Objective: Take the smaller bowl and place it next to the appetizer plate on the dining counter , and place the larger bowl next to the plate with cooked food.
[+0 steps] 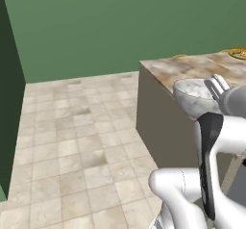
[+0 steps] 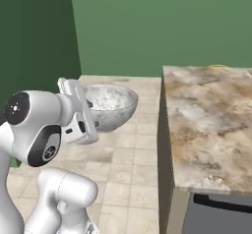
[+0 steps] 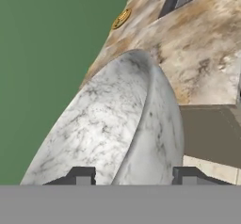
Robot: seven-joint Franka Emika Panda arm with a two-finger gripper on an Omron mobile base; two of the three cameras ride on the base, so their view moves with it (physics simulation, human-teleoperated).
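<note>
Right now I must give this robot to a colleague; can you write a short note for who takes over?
Gripper: shut on the larger bowl, fingers astride its rim, carried in the air beside the dining counter.
Plate with cooked food: at the counter's far end.
Done: larger bowl picked up.
Left: set it next to that plate. The smaller bowl's state cannot be told from here.

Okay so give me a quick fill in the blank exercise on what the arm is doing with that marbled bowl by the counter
1. The gripper is shut on the rim of the ____ bowl.
2. The bowl is held in the air, not yet resting on the dining ____.
3. The wall behind the counter is painted ____.
4. The floor below the bowl is covered in beige ____.

Missing words: larger; counter; green; tiles
</note>
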